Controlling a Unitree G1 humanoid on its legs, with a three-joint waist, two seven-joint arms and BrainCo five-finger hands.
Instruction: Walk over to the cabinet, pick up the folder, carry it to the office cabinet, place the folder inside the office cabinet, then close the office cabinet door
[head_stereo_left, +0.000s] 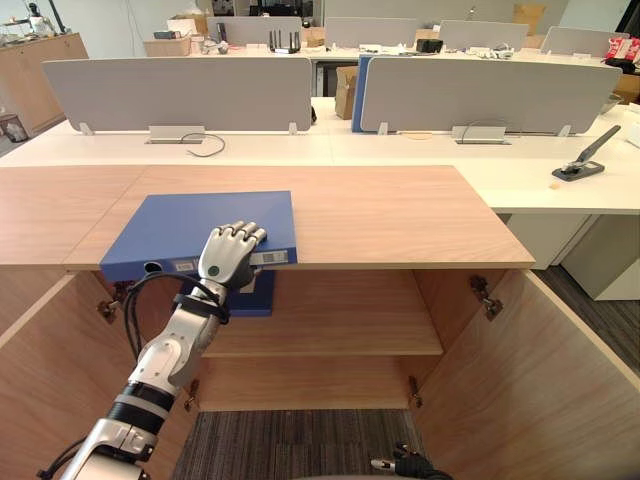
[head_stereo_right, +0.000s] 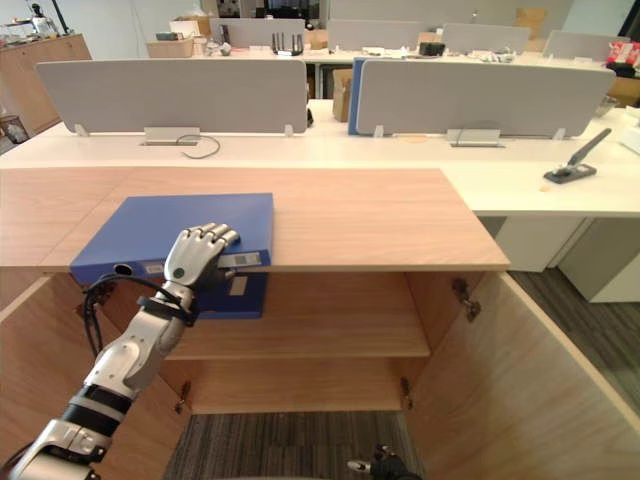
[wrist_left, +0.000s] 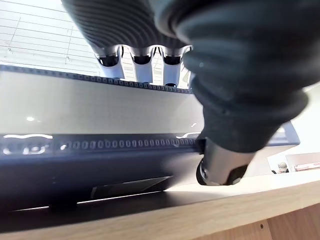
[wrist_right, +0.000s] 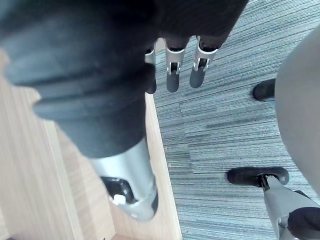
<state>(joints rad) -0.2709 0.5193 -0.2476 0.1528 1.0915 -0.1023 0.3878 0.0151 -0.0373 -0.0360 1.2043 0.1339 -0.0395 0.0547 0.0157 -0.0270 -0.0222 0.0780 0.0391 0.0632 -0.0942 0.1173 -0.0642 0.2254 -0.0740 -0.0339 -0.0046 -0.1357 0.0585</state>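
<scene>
A blue folder (head_stereo_left: 200, 225) lies flat on the wooden cabinet top (head_stereo_left: 400, 215), its spine along the front edge. My left hand (head_stereo_left: 228, 255) reaches up from below. Its fingers (wrist_left: 142, 67) curl over the folder's top cover and its thumb (wrist_left: 220, 170) presses on the spine, so it is shut on the folder (wrist_left: 100, 115). My right hand (wrist_right: 172, 75) hangs low over the carpet beside a wooden door, fingers straight and holding nothing. Both cabinet doors stand open, showing a shelf (head_stereo_left: 340, 320) inside.
A second blue item (head_stereo_left: 255, 292) sits on the shelf just under my left hand. The open right door (head_stereo_left: 540, 370) juts out toward me. White desks with grey dividers (head_stereo_left: 180, 90) and a black stapler-like tool (head_stereo_left: 585, 160) lie behind the cabinet.
</scene>
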